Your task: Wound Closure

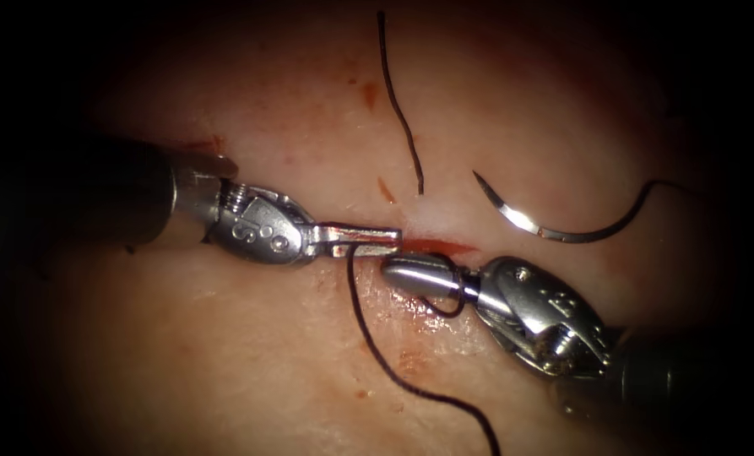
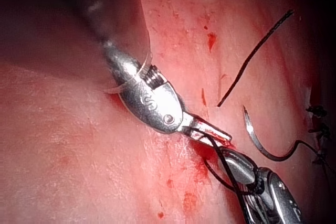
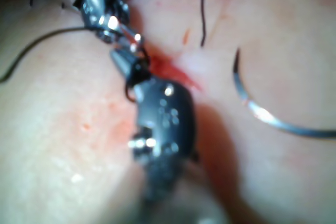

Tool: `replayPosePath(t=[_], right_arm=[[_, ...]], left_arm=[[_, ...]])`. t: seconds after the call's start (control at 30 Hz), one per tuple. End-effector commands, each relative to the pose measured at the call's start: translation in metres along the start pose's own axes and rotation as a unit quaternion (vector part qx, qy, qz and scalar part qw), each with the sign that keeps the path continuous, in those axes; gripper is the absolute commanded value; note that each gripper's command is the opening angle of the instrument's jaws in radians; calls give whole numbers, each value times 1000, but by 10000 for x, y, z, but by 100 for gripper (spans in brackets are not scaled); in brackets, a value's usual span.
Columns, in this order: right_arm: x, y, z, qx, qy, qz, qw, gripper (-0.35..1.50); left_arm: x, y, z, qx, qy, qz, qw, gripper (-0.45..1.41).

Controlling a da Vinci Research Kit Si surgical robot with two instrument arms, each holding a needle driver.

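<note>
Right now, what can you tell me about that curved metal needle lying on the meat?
The thin curved silvery steel needle lies flat on the pale tissue, free of both claws and not driven in. Its sharp tip points up and left, its arc bulging downward. It sits right of the red cut and above the right arm's shiny metal claw. Dark thread runs from its blunt tail off to the right. Light glints off the middle of its curve.
</note>
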Motion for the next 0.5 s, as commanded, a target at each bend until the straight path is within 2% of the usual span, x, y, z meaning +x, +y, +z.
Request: replayPosePath(t=[0.03, 0.5], right_arm=[[-8, -6, 9, 3, 8, 10, 1000, -35], [2, -9, 13, -4, 50, 31, 998, -35]], left_arm=[[-5, 6, 6, -1, 0, 0, 1000, -45], [-3, 28, 2, 2, -20, 6, 1000, -45]])
